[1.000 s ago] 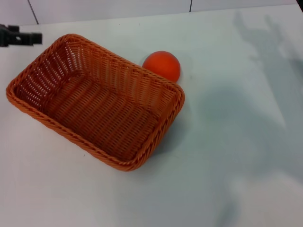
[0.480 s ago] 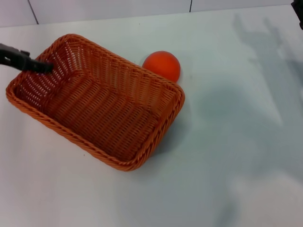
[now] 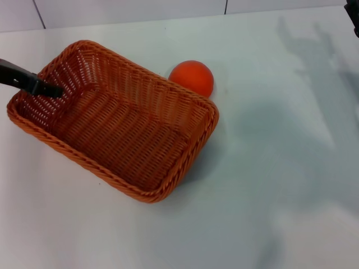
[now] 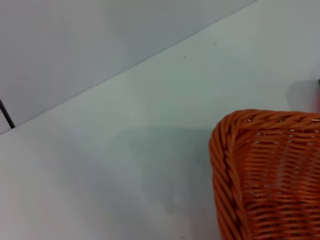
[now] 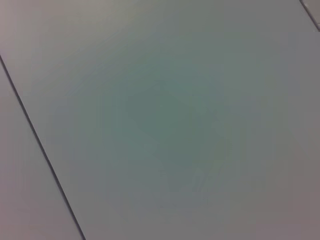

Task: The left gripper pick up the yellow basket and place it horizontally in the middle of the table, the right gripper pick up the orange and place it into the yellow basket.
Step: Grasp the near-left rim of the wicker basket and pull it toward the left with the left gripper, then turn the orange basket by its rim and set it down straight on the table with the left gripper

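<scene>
The basket (image 3: 129, 134) is orange-coloured woven wicker and lies askew on the white table (image 3: 269, 185), left of centre, with nothing in it. The orange (image 3: 191, 77) rests on the table against the basket's far long side. My left gripper (image 3: 51, 89) reaches in from the left edge as a thin black tip, dipping just inside the rim at the basket's left end. The left wrist view shows one corner of the basket (image 4: 265, 175) from close by. Only a dark sliver of my right gripper (image 3: 355, 14) shows at the top right corner.
A wide stretch of bare table lies right of and in front of the basket. Pale wall panels with dark seams (image 3: 226, 7) run along the table's far edge. The right wrist view shows only a plain grey surface with a dark line (image 5: 40, 150).
The left gripper has come in from the left edge, moved right and down, and now dips inside the basket's left rim. Basket and orange have not moved.
</scene>
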